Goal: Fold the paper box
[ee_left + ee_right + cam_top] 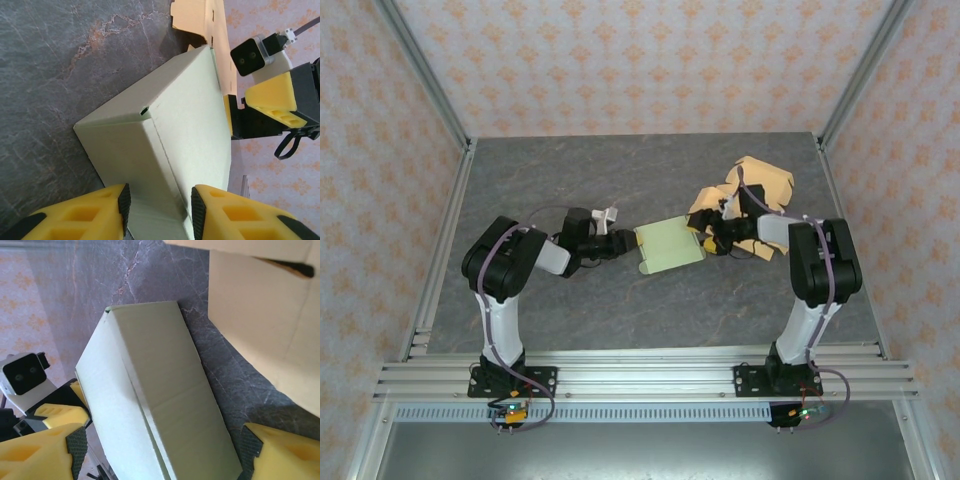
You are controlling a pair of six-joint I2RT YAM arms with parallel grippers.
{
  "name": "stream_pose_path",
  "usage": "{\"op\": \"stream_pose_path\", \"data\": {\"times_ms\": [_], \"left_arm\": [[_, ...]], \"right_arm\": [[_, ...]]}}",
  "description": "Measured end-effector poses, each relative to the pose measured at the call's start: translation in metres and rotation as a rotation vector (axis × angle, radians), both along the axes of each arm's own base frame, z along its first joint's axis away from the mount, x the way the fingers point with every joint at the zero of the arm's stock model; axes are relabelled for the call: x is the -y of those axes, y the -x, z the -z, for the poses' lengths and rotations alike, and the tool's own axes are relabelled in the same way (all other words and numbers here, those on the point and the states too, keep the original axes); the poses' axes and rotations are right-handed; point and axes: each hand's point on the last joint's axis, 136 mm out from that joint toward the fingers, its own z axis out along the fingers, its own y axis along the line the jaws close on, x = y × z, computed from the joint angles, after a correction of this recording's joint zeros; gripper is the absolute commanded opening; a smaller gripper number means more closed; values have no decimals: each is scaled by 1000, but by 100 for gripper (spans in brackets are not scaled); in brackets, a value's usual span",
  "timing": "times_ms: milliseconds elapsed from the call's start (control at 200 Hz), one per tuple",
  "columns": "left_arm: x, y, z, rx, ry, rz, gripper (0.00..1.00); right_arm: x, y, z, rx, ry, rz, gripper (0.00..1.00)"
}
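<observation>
box (670, 244) between claws — sheets (752, 189) behind-right

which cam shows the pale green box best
Top external: the whole pale green paper box lies between both grippers. Left wrist shows one corner and a slot; right wrist shows a long folded side.

Grey marbled table (620, 180) (patterned walls (620, 60) around).
</observation>
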Motion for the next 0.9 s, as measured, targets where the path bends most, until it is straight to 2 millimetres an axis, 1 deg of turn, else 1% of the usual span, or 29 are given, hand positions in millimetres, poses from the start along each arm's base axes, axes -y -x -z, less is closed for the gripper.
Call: {"op": "stream_pose_path", "data": {"times_ms": [210, 465, 691, 841, 901], "left_arm": [[-1, 0, 2, -7, 53, -5, 32], [-5, 3, 2, -44, 114, -23, 30], [-6, 8, 1, -89, 139, -18, 29], [-6, 9, 2, -97, 142, -9, 29], [-6, 10, 2, -98, 142, -7, 32]], "right_arm": [[-1, -3, -3, 20, -42, 15, 82], [-9, -4, -7, 41, -82, -5, 82], [-18, 2, -7, 27, -118, -41, 82], [-25, 4, -6, 11, -132, -55, 76], [-29, 4, -6, 6, -137, -62, 71]]}}
